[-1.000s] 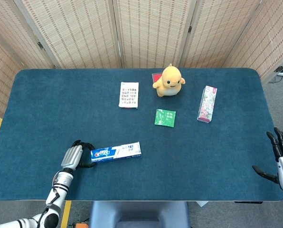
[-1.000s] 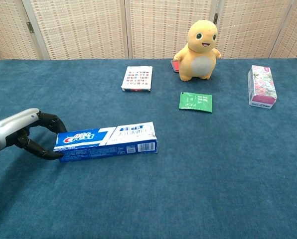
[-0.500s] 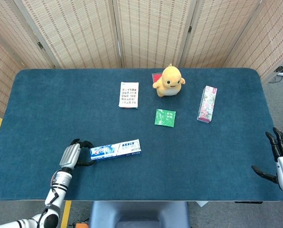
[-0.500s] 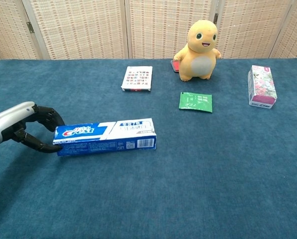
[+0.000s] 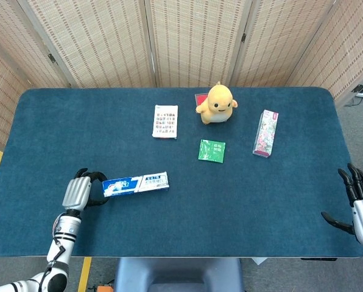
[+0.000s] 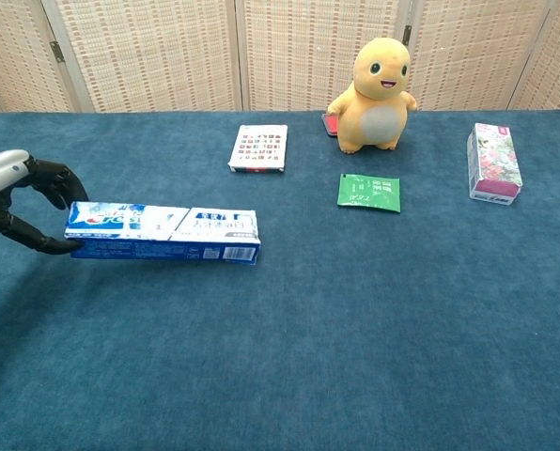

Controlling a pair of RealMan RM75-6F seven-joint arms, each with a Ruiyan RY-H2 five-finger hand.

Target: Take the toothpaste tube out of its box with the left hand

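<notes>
Chest view shows your left hand (image 6: pixel 17 202) pinching the near-left end of the box (image 6: pixel 163 234), thumb under and fingers over. Since a second ago you have dragged or lifted the box further left and further from the table edge, so it now lies well left of the green packet (image 6: pixel 368 193); whether it is clear of the worktop (image 6: pixel 374 357) I cannot tell. In the head view the box (image 5: pixel 136 184) sits far to the front-left of the packet (image 5: pixel 211 151), your left hand (image 5: pixel 78 192) at its left end. The box is under control, but no tube shows yet; the flap at your hand's end looks closed. Your right hand (image 5: pixel 359 201) hangs empty with fingers apart, well right of the packet.
</notes>
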